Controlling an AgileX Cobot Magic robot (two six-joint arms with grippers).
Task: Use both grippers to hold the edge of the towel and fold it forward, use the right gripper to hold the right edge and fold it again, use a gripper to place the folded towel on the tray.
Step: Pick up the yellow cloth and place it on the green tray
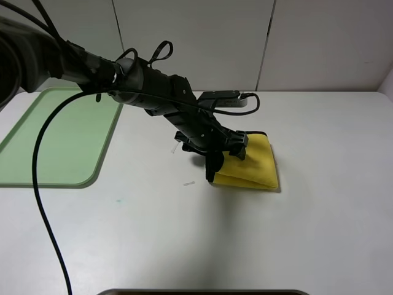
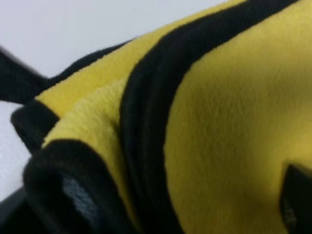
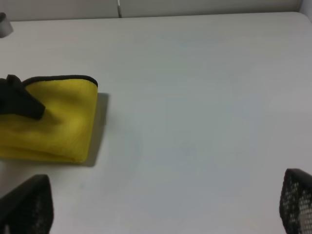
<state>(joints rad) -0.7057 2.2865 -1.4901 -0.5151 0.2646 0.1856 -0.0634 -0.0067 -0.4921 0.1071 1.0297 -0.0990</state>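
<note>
The towel (image 1: 253, 165) lies folded into a small thick yellow pad on the white table, right of centre, with its black edge (image 1: 261, 133) along the far side. It also shows in the right wrist view (image 3: 58, 119). My left gripper (image 1: 226, 161) reaches across and stands at the towel's left end. In the left wrist view the towel (image 2: 229, 122) fills the gap between the fingertips (image 2: 73, 195), which stand wide apart. My right gripper (image 3: 161, 214) is open and empty above bare table, right of the towel. The pale-green tray (image 1: 61, 141) lies at the far left.
A black cable (image 1: 42, 203) hangs from the left arm over the table's left front. Two small white scraps (image 1: 189, 183) lie on the table left of the towel. A dark edge (image 1: 202, 292) shows at the front. A white wall stands behind.
</note>
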